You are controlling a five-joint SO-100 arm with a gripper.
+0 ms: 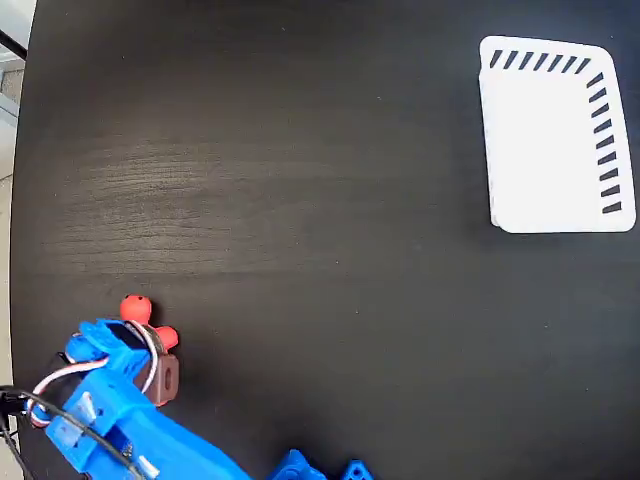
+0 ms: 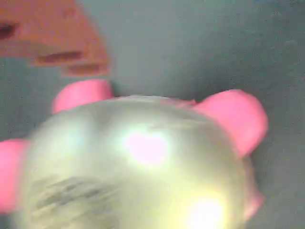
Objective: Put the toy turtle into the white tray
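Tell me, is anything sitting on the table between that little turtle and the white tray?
No. In the fixed view, only bare black table lies between the toy turtle at lower left and the white tray at upper right.

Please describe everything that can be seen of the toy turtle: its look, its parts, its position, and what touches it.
The toy turtle has a shiny, pale gold-silver domed shell with bright reflections and a blurred dark mark on it. Pink-red rounded parts stick out around the shell. It sits on the black table, near the lower left in the fixed view, far from the white tray. There the blue arm covers most of it, so only two red parts show. Whether the jaws touch it cannot be told.
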